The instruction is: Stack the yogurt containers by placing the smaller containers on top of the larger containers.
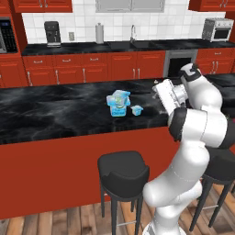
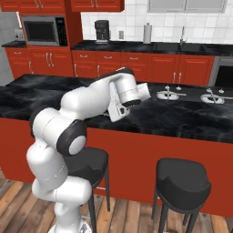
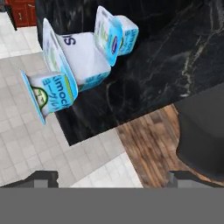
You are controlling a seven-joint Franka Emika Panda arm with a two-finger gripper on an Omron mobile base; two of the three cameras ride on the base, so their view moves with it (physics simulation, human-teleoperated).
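On a black marble worktop (image 1: 55, 110) in a red-cabinet kitchen, a mid-sized yogurt cup (image 1: 119, 97) sits atop the wide yogurt tub (image 1: 118, 109), while a tiny yogurt cup (image 1: 136, 109) stands just beside the stack on the worktop. The robot's end effector (image 3: 112, 177) hangs above the worktop's near edge, fingers spread wide and holding nothing. Black stools (image 1: 123, 174) stand below.

- Wide yogurt tub (image 3: 83, 59) sits on the black marble counter (image 3: 175, 52), the picture rolled sideways.
- Mid-sized cup (image 3: 48, 94) rests against the tub's lid.
- Tiny cup (image 3: 127, 34) stands just in front of the tub.
- Dark stool seat (image 3: 201, 131) hangs over wood flooring (image 3: 148, 144).
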